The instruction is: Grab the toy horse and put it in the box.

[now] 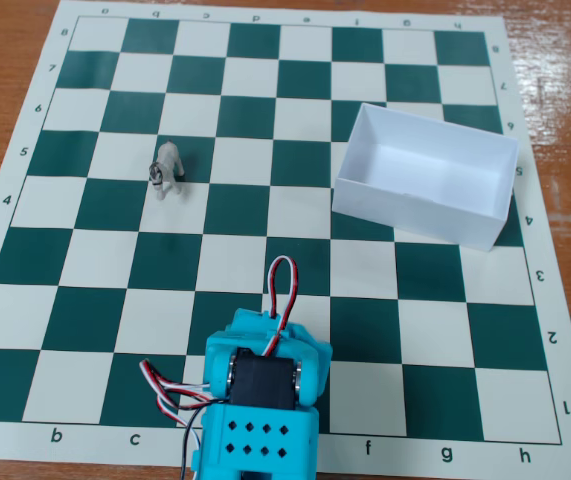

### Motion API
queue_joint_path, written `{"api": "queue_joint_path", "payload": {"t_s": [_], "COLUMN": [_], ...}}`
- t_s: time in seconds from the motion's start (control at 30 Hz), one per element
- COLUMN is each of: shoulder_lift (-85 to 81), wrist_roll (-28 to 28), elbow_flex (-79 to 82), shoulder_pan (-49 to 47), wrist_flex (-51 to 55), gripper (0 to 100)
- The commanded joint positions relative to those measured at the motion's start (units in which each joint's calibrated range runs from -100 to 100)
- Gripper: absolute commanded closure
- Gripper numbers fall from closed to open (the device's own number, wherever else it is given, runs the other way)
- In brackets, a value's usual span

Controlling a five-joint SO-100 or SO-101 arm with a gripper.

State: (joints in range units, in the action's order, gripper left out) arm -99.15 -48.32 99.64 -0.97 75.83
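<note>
The fixed view looks down on a green-and-white chessboard mat (285, 230) laid flat on a wooden bench (5, 60). The toy horse (168, 171) stands upright on the mat in the left half of the view, on the boundary between a dark square and a white square in the row marked 5, with its dark-marked head toward the lower left. The box (427, 172) rests on the mat in the right half of the view, turned slightly out of line with the squares, open side up and with its white interior bare. The horse and the box are well apart, with several squares between them. The turquoise arm (262, 400) enters from the bottom edge near the centre of the view; a black servo body sits in its upper section, and red, white and black wires (283, 285) loop above it and out to its left side. The arm lies near the bottom rows of the mat, well apart from both the horse and the box. The fingers are hidden beneath the arm body in this view, so it cannot be told whether they are open or closed.
</note>
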Motion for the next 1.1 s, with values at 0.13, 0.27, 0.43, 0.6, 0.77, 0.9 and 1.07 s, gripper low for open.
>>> {"api": "queue_joint_path", "payload": {"t_s": [0.13,0.27,0.43,0.6,0.77,0.9,1.07], "shoulder_lift": [-0.5,-0.41,-0.41,-0.41,-0.41,-0.41,-0.41], "wrist_roll": [-0.01,-0.15,-0.15,0.19,-0.1,-0.05,0.24], "elbow_flex": [0.36,0.36,0.36,0.36,-1.18,-4.01,-8.19], "shoulder_pan": [-1.53,-1.39,-1.53,-1.89,-1.81,-1.89,-2.39], "wrist_flex": [0.16,0.16,0.16,-0.58,-4.49,-4.82,-4.65], "gripper": [76,76,76,76,76,75,74]}}
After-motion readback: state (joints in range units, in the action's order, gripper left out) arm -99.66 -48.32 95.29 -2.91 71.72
